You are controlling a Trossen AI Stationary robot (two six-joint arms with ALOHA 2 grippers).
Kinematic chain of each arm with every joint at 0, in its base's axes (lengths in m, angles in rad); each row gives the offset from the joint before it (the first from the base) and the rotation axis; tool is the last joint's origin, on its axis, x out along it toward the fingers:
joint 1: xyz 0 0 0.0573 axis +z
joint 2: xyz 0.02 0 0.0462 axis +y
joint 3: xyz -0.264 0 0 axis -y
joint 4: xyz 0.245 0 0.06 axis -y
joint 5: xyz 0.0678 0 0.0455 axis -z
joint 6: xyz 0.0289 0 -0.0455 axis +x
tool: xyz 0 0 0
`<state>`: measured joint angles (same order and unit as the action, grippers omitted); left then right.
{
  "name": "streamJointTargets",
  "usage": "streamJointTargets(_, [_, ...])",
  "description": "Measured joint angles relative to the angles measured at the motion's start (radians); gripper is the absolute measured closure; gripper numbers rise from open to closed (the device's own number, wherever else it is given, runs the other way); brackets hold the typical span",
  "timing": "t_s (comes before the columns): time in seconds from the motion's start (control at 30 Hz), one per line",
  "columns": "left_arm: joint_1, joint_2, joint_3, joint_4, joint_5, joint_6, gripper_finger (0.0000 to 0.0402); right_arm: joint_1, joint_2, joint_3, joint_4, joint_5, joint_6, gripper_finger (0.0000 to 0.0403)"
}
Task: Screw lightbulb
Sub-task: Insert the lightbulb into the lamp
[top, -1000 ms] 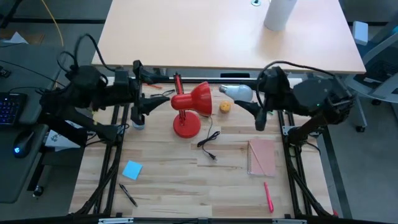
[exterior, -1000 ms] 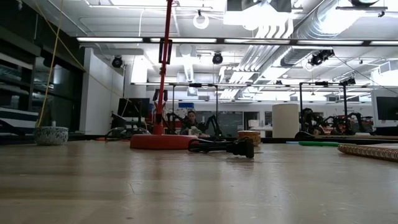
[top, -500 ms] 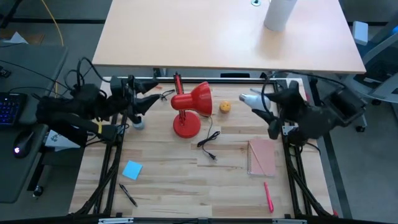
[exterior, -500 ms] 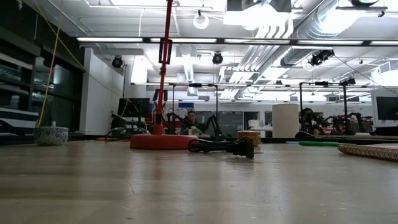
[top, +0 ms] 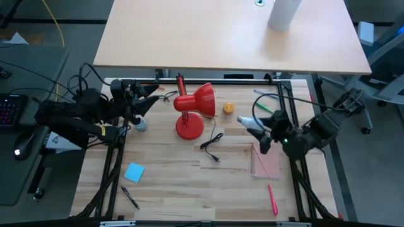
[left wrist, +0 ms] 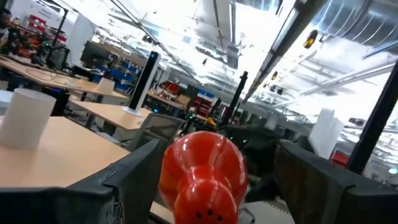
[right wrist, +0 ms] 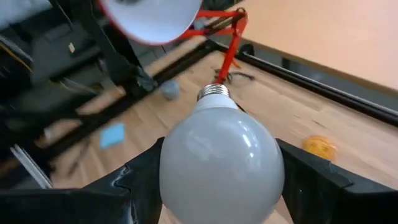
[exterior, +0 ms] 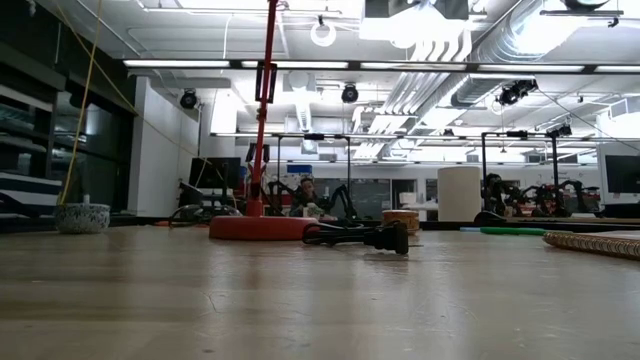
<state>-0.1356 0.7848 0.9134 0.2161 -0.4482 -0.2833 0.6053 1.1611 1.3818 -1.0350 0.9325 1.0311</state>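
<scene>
Right wrist view shows my right gripper (right wrist: 217, 180) clamping the lightbulb (right wrist: 219, 160) by its smooth, fragile globe (2 fingers, gently).

The table (top: 177, 183) is light wood in joined planks, with a smooth, slightly shiny finish. The lightbulb (right wrist: 221, 162) has a matt, frosted white globe and a ribbed, shiny metal screw base. The red lamp (left wrist: 205, 174) shade looks like glossy painted metal or plastic. The fingers (right wrist: 311, 180) holding the bulb are matt black plastic. The notebook (top: 266, 159) has a dull pink paper cover.
</scene>
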Motion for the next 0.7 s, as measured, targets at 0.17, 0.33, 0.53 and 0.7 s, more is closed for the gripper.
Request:
streamJointTargets(0.17, [0.077,0.015,0.0,-0.011,0.142,-0.068,0.0117,-0.136,-0.207,-0.23,0.401,-0.136,-0.27,0.0149])
streamJointTargets(0.33, [0.159,0.086,0.0,0.026,0.301,-0.205,0.0117,-0.389,-0.397,-0.423,0.695,-0.467,-0.502,0.0149])
streamJointTargets(0.53, [0.204,0.182,0.0,0.095,0.326,-0.351,0.0117,-0.714,-0.474,-0.596,0.992,-0.993,-0.565,0.0149])
streamJointTargets(0.7, [0.198,0.186,0.0,0.097,0.129,-0.432,0.0117,-0.905,-0.416,-0.639,1.141,-1.365,-0.569,0.0149])
